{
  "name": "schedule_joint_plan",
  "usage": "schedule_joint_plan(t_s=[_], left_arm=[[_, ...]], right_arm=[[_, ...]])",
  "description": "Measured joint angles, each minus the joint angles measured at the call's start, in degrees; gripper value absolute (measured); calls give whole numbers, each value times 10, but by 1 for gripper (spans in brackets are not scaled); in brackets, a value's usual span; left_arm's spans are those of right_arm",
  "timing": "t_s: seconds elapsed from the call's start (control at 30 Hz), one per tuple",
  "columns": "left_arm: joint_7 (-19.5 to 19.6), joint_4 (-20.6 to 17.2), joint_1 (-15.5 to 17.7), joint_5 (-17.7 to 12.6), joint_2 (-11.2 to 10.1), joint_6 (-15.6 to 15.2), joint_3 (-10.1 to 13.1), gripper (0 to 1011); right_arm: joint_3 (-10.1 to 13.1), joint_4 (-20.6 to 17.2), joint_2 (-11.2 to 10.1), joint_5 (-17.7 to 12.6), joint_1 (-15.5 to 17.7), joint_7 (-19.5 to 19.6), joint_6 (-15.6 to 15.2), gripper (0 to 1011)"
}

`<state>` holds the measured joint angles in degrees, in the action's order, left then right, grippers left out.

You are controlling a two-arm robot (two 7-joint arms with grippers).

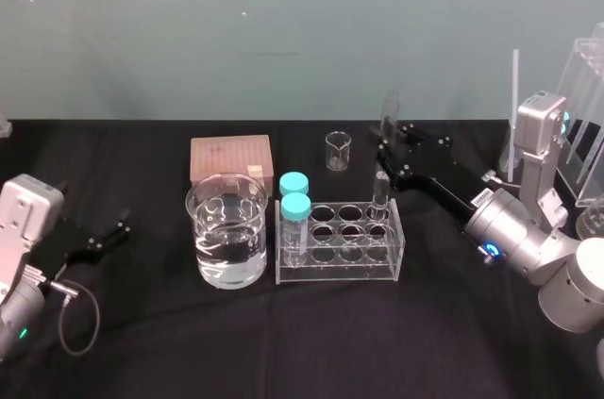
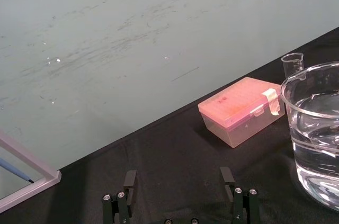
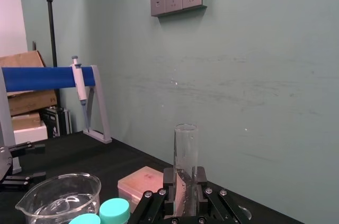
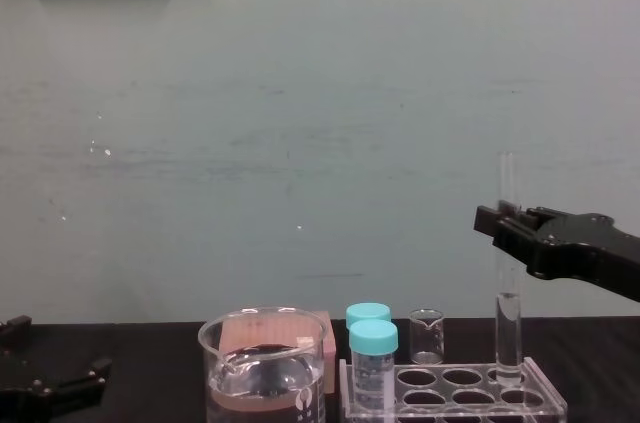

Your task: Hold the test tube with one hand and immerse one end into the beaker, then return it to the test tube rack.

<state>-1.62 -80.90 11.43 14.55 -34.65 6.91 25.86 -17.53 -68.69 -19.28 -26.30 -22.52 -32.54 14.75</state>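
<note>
1. Over on the head view, the right gripper [image 1: 384, 149] reaches in from 3 o'clock and is clamped on the test tube [image 1: 379, 190], high on its stem. The tube stands upright, its rounded foot down in the back-row hole at the 2 o'clock corner of the test tube rack [image 1: 311, 272]. The beaker [image 1: 193, 206], part full of clear liquid, sits just beside the rack at its 9 o'clock. Two teal-capped vials [image 1: 295, 207] stand in the rack's end holes on that side. The left gripper [image 1: 121, 227] rests idle on the black table [image 1: 283, 342], out at the beaker's 9 o'clock and well apart.

2. Left wrist view now: its two fingers [image 2: 130, 181] stand wide apart with nothing between them. The beaker wall is close by, with a pink box [image 2: 241, 110] beyond.

3. Right wrist view: both pads [image 3: 202, 176] pinch the glass from either side, and the open mouth rises well above them, dead straight. A solid hold, by the look of it.

4. Chest view, side on: the tube is vertical, the jaws are high up, and the foot sits in the hole at the top plate. Whether it touches the rack's floor, I cannot tell.

5. My read, and only a read: the dip is done, and the tube is being returned to the rack. To do it well, lower straight down into the hole until the foot is seated. Any tilt and the glass levers against the hole's edge. Then let go of it in the rack.
</note>
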Motion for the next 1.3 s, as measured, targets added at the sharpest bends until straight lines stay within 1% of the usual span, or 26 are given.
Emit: schedule_joint_plan(t_s=[0.3,0.5,0.97,1.3], left_arm=[[0,0,0,0,0,0,0,1000],[0,0,0,0,0,0,0,1000],[0,0,0,0,0,0,0,1000],[0,0,0,0,0,0,0,1000]], right_arm=[[-1,20,9,-1,-8,-10,13,241],[-1,28,10,-1,-10,-13,17,241],[1,42,13,1,-14,-14,19,241],[-1,55,16,0,-19,-19,15,241]])
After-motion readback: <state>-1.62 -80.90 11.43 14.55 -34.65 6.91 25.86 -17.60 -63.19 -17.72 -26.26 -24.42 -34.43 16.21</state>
